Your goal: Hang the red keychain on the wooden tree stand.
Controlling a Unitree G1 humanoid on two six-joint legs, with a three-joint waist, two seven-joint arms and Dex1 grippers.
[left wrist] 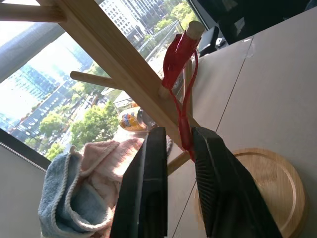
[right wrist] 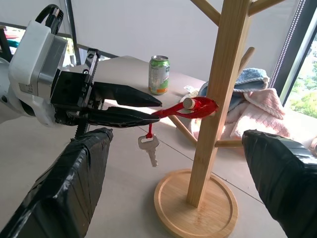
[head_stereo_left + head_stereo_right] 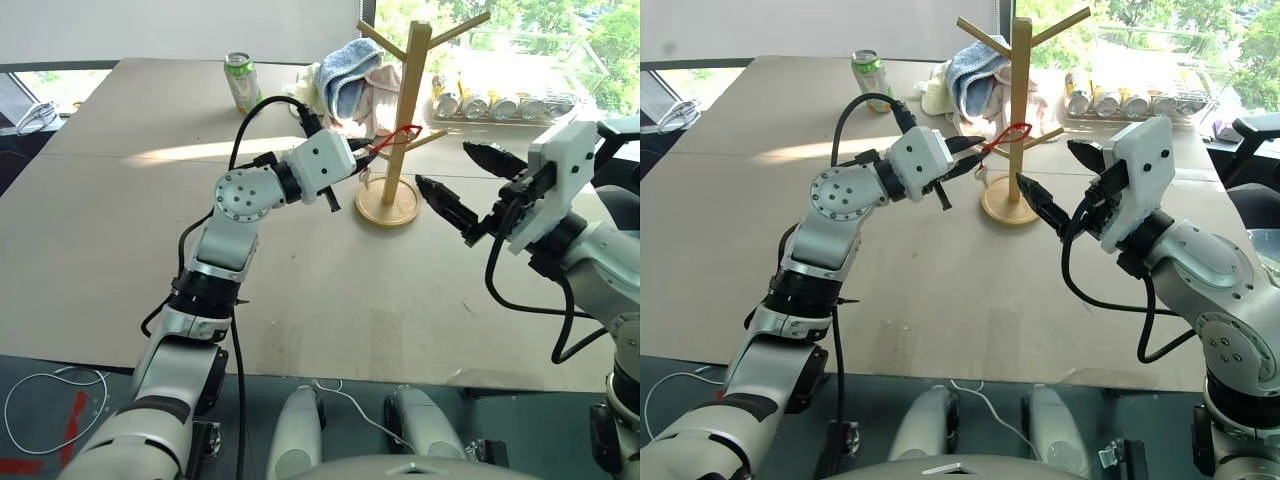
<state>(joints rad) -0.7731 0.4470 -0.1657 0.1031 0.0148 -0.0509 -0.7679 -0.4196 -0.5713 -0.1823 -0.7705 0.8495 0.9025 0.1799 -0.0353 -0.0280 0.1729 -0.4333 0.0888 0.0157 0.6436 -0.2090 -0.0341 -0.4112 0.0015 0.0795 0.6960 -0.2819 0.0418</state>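
A wide brown table (image 3: 120, 250) stands before large windows with green trees beyond, and a row of bottles (image 3: 495, 102) lines its far right edge. On the far side of the table a green can (image 3: 241, 82) stands upright, and near it lies a heap of blue and pink towels (image 3: 350, 85). The wooden tree stand (image 3: 405, 120) rises just in front of the towels on its round flat base, its pegs slanting upward. The red keychain (image 2: 190, 109) is looped over the tip of a low peg on the stand's near side; its red cord runs from the peg back to the left gripper (image 2: 148, 110), and the small silver key (image 2: 150, 148) dangles below the cord, clear of the table. The left gripper reaches in level from the left, its two black fingers (image 1: 148, 188) a little apart, with the cord passing between them against one finger's inner face; whether they pinch the cord cannot be told. The right gripper (image 3: 455, 185) hovers to the right of the stand, near its base but not touching it, its fingers spread wide apart and holding nothing.
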